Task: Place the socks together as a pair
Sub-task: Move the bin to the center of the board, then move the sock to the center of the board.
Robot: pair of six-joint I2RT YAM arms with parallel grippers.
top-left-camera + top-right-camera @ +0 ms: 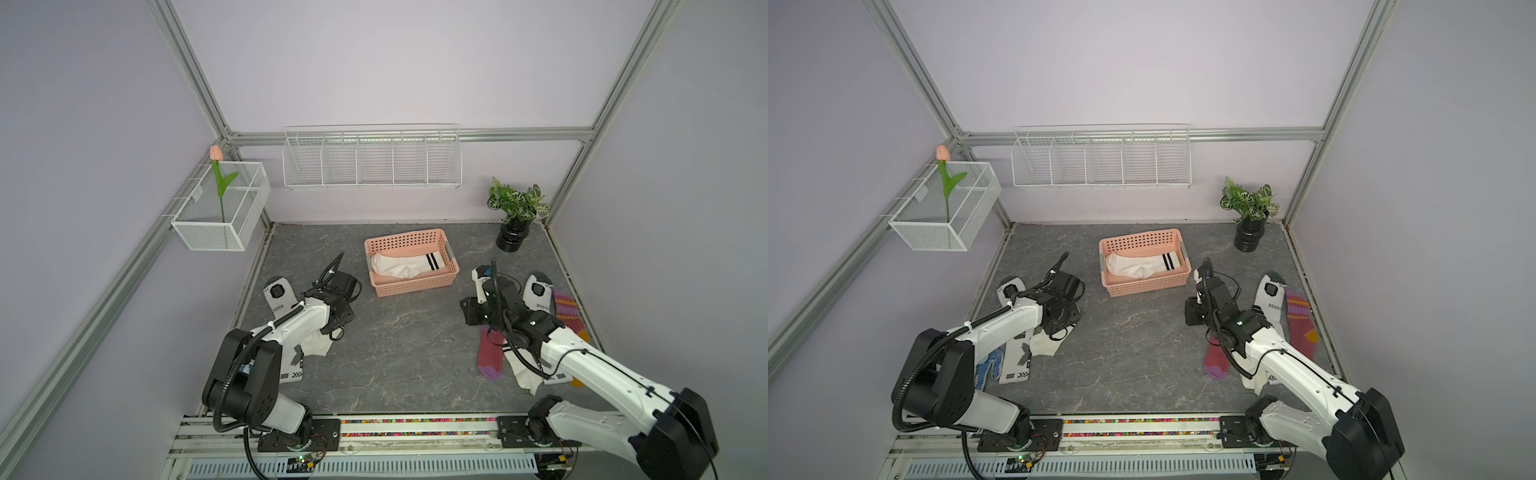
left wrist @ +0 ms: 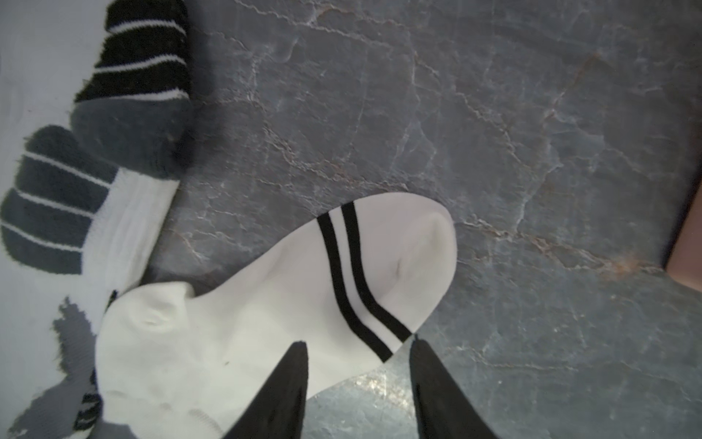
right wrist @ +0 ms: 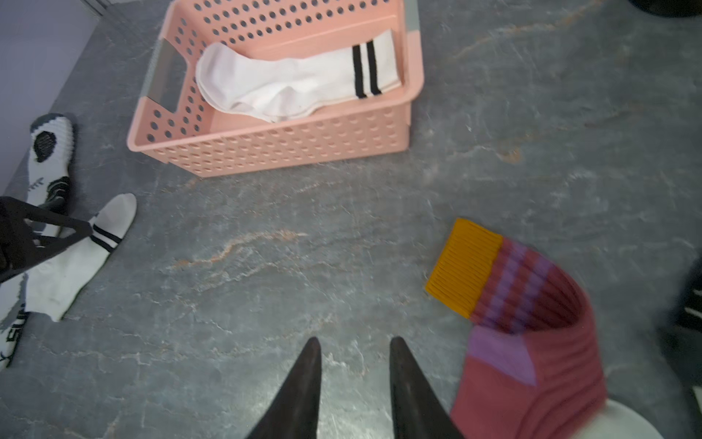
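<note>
Left gripper (image 2: pixel 359 344) has its jaws parted with nothing clamped; it hangs right over a white striped sock (image 2: pixel 266 296) lying flat on the table (image 2: pixel 532 152), tips near the cuff stripes; whether a fingertip actually touches the fabric we cannot tell from the wrist view. Right gripper (image 3: pixel 356 340) is also parted and empty over bare table, with a maroon sock (image 3: pixel 532 342) just beside it. A second striped sock (image 1: pixel 407 266) lies in the pink basket (image 1: pixel 415 287); a sports sock (image 1: pixel 277 296) lies by the left arm; a second sports sock (image 1: pixel 538 296) sits against a second maroon sock (image 1: pixel 566 309) on the far right.

We judge all of these light, limp and non-fragile; they will drape and fold once lifted and may drag on the stone-look top. The best hold looks like the ribbed cuff, the thicker band; press down to the table and pinch both layers, or only the top one comes up; a mid-body grab would let the ends dangle and snag neighbours.
</note>
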